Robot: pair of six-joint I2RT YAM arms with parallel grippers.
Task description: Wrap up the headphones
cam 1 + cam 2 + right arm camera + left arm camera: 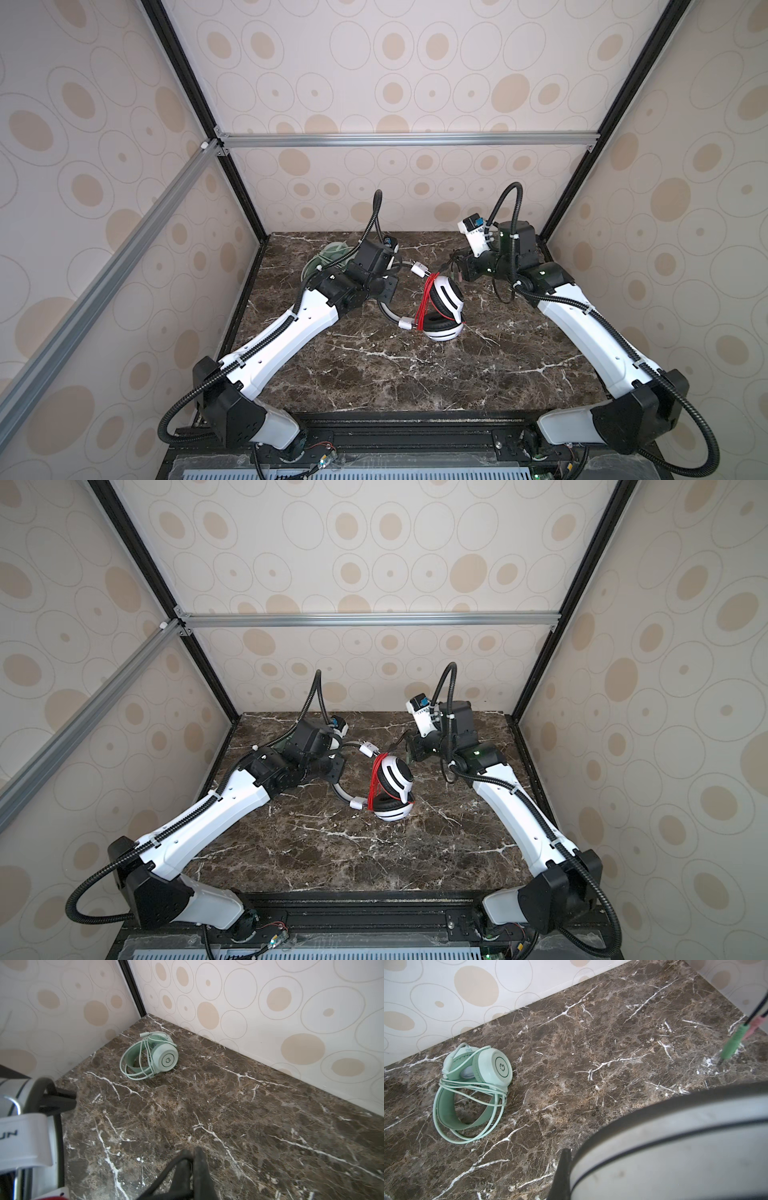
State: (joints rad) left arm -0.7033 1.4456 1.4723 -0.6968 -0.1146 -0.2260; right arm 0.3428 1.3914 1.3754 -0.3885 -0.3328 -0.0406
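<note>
Top view: left hand (388, 291) clamps headband (385, 314), right hand (457, 270) cable (451, 260); arm (316, 316) half-hides mint headphones (328, 255).

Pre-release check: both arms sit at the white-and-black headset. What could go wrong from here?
1. The right pincer grips the black cable tail and the green plug dangles; letting go may slacken the red cable coils on the white-and-black over-ear headphones.
2. Pale cable loops on the mint green headphones lie loose near the left arm, which could snag them.
</note>
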